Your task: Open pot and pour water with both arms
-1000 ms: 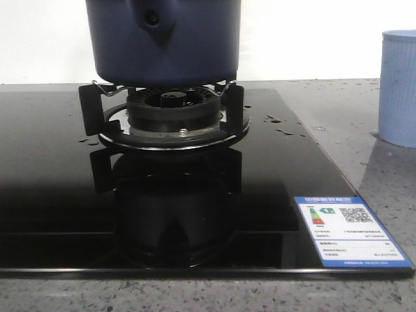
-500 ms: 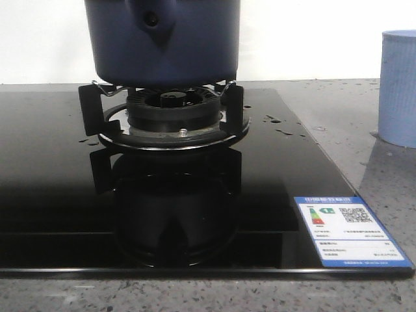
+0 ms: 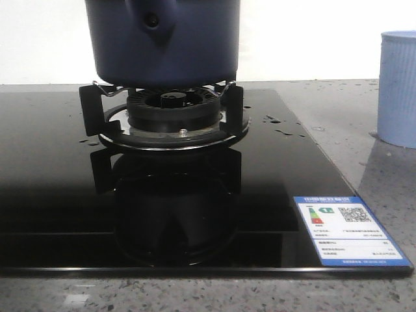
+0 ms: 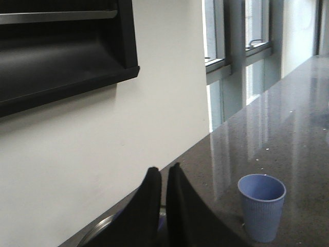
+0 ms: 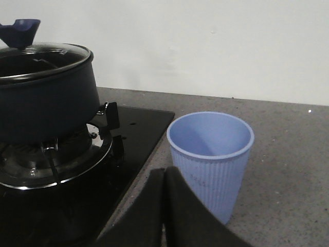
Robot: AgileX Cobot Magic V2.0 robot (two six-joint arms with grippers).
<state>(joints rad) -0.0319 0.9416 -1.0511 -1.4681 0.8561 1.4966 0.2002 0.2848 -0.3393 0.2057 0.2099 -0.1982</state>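
The dark navy pot (image 3: 162, 45) sits on the burner's pot stand (image 3: 172, 114), its handle mount with one hole (image 3: 151, 19) facing me. The right wrist view shows the pot (image 5: 46, 103) covered by a glass lid (image 5: 41, 56) with a blue knob (image 5: 20, 30); nothing grips the knob. My right gripper (image 5: 164, 171) is shut and empty, low beside the pale blue ribbed cup (image 5: 211, 159). My left gripper (image 4: 163, 169) is shut with nothing held, above a metal rim (image 4: 97, 226). Neither gripper appears in the front view.
A black glass hob (image 3: 52, 195) with a sticker (image 3: 351, 231) lies on the grey speckled counter (image 3: 364, 110). The pale blue cup (image 3: 398, 91) stands to the right of the hob, empty inside (image 4: 261, 206). A white wall runs behind.
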